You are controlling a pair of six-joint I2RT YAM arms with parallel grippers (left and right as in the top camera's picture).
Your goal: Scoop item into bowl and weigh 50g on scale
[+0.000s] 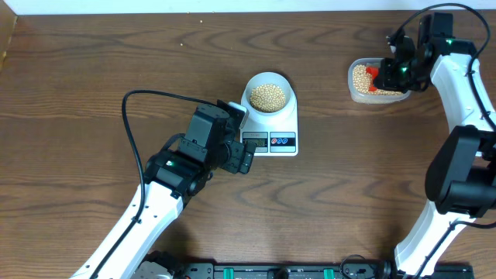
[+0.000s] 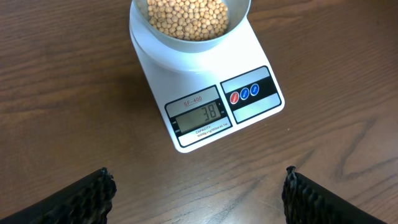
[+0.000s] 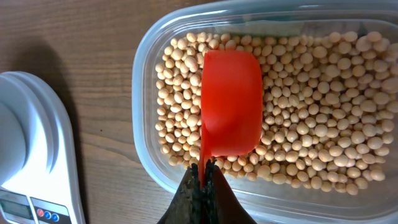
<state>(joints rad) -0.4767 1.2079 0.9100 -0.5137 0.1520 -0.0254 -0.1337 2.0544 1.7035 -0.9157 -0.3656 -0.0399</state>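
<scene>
38 on scale [image 2: 205, 71]; tan beans [image 2: 186, 15] fill bowl [image 2: 186, 45]; right tool [image 3: 202, 180] pinches red scoop [image 3: 231, 102]; left tool [image 2: 198, 186] wide, empty.

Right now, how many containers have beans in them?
2: the bowl sitting on the scale mid-table, and the clear tub at the right, where the right gripper holds the red scoop.

Red scoop [image 3: 231, 102], tan beans [image 3: 311, 124]

Dark brown wood-grain desk [image 1: 77, 93] fills every view under soft even light with a faint sheen, thin pale strip [image 1: 232, 6] beyond its far edge, lighter brown band [image 1: 6, 39] at far left, black rail [image 1: 271, 272] with green bits along near edge.
</scene>
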